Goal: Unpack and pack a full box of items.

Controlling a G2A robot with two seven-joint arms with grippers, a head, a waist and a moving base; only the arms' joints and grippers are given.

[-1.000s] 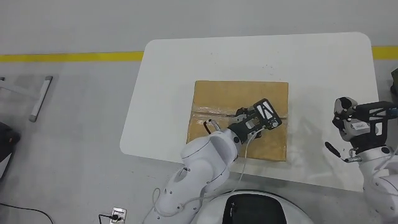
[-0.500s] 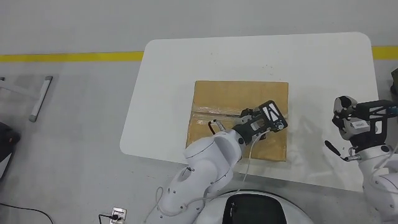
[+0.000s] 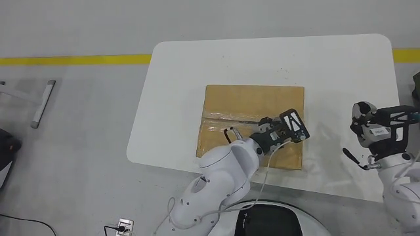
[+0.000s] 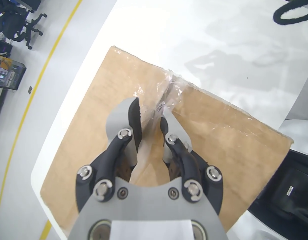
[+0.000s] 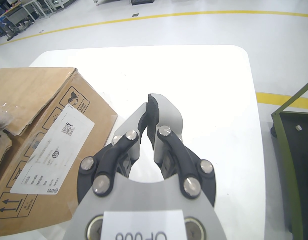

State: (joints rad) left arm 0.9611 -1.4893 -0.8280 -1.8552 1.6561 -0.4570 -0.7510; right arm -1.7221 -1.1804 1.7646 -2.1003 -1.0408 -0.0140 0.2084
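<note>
A taped brown cardboard box (image 3: 230, 108) sits closed on the white table (image 3: 190, 72). My left gripper (image 3: 293, 126) hangs over the box's right end, above the centre seam. In the left wrist view its fingers (image 4: 134, 116) stand a little apart, open, straddling the crumpled clear tape (image 4: 171, 86) on the seam of the box (image 4: 219, 146); a loose strip of tape runs up between them. My right gripper (image 3: 351, 157) is off to the box's right, above bare table. Its pads (image 5: 150, 111) touch, shut and empty, with the box (image 5: 31, 88) beside it.
A white label (image 5: 53, 148) covers the box's right side. A green cart (image 5: 294, 131) stands past the table's right edge. The table's back half and right strip are bare. Yellow floor tape (image 3: 79, 59) runs behind.
My left gripper has slid to the right along the box's seam, toward its right edge. The right arm has stayed still.
</note>
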